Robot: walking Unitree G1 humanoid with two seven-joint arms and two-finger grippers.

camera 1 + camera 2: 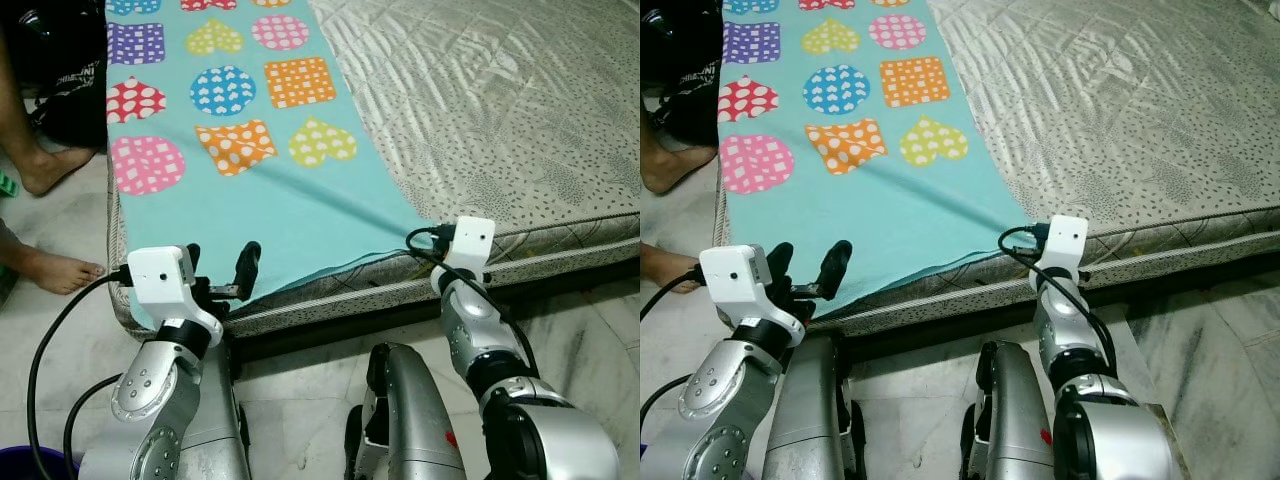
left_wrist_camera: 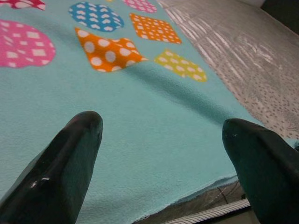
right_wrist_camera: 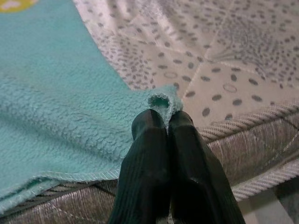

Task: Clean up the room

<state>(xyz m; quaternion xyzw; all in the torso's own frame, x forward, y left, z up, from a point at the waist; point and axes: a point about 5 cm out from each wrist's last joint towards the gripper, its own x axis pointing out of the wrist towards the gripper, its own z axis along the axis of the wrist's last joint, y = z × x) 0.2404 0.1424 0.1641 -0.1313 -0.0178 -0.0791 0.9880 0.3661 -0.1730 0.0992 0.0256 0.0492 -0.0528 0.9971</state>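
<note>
A teal blanket (image 1: pixel 260 210) printed with bright dotted hearts and squares lies spread over the left part of a grey patterned mattress (image 1: pixel 500 120). My right gripper (image 3: pixel 161 119) is at the mattress's near edge, shut on the blanket's near right corner (image 3: pixel 161 100), which curls up over the fingertips. My left gripper (image 1: pixel 220 258) hovers at the blanket's near left edge, open. Its fingers (image 2: pixel 74 140) straddle bare teal cloth without touching it.
A person's bare feet (image 1: pixel 45 165) rest on the pale floor to the left of the bed. A purple tub rim (image 1: pixel 20 462) is at the bottom left corner. My own legs (image 1: pixel 400 410) stand close against the bed front.
</note>
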